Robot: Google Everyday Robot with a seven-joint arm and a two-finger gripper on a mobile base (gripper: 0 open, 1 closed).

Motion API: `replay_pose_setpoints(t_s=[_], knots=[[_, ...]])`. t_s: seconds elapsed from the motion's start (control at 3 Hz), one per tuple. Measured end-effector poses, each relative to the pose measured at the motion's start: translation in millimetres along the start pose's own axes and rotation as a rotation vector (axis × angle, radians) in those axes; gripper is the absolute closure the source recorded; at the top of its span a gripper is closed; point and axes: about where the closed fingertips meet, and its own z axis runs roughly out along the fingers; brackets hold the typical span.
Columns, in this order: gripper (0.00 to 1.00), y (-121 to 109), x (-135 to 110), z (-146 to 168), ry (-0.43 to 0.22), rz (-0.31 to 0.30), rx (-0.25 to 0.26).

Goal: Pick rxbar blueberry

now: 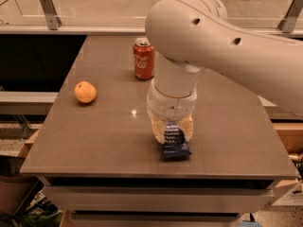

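Camera view: seeing the jaws set narrow, pinching the upper part of the rxbar blueberry [175,143] between the two cream fingers [156,126] of the gripper [173,132], pointing straight down over the near middle of the table [104,141]. Probably pressing on both long edges of the wrapper, though hedging here, given the shadow under the wrist. Noting the bar's lower crimped end poking out below the fingertips toward the front edge, resting on the surface or just off it, not telling which.

Judging the step in hand as the grasp itself, at its close, with the lift not yet begun. Calling next for keeping the squeeze firm and rising straight up, going slowly, guarding against the flat glossy wrapper slipping or swinging out of so shallow a pinch.

Moving outward: climbing from the gripper, a thick white arm [227,37], sweeping off to the right and hiding part of the table behind. Standing upright just behind that arm, well apart from the bar, a red soda can [143,58]. Lying off to the left, well apart too, a round orange [85,91].

Counting: one blue bar, one can, one orange, one gripper on one arm
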Motion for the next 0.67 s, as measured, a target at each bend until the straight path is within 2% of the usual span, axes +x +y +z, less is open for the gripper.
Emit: replay_pose_setpoints(t_s=[0.33, 0.67], knots=[[1.0, 0.0, 0.0, 0.0, 0.0, 0.0, 0.0], [1.0, -3.5, -3.6, -2.8, -0.012, -0.003, -0.021]])
